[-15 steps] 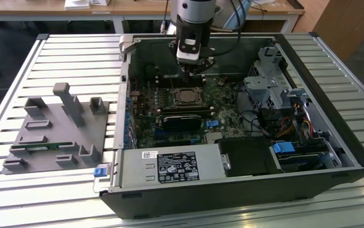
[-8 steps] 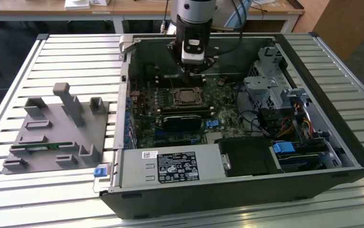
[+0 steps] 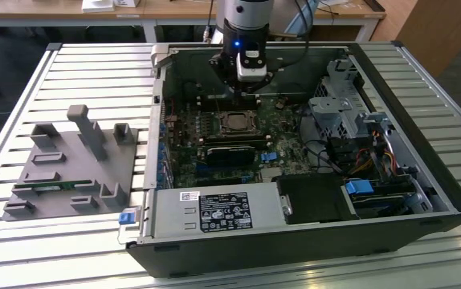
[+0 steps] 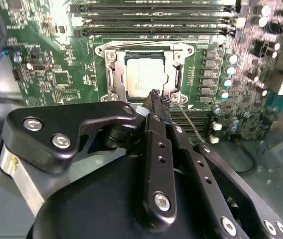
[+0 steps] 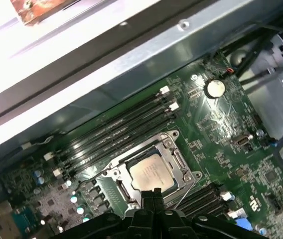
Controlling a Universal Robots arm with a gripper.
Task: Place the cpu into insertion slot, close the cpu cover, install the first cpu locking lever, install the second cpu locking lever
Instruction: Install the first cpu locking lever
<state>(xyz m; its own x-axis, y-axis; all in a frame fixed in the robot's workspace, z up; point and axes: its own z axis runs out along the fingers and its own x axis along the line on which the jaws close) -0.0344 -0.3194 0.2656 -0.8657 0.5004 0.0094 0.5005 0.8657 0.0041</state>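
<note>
We see the open computer case [image 3: 295, 250] lying on the slatted table [image 3: 94, 66], with the arm reaching down into it over the green circuit board [image 4: 57, 74]. In both wrist views the gripper [image 4: 156, 96] hangs just over one edge of the insertion slot [image 4: 146, 50]. Its fingers [image 4: 157, 144] are pressed together, with nothing between them that we can make out.

A silvery frame lies flat about the slot's middle. We take it for the cpu cover [image 4: 178, 74], lying down rather than standing open. Through its cut-out shows the dull grey top of the cpu [image 4: 145, 75], seated squarely in the slot.

A thin wire, which we take for a locking lever [image 4: 191, 127], leaves the slot's corner just beside the fingertips. It slants off past the gripper and seems to us unlatched.

We judge that the placing and the closing are done and that a lever step is in hand. Whether it is the first or the second lever we cannot tell.

That work calls for the closed tips to bear on the wire alone, clear of the chip's top. They must carry it down and sideways under its catch. The wire is thin and likely springy, so we expect it could slip off such narrow tips.
</note>
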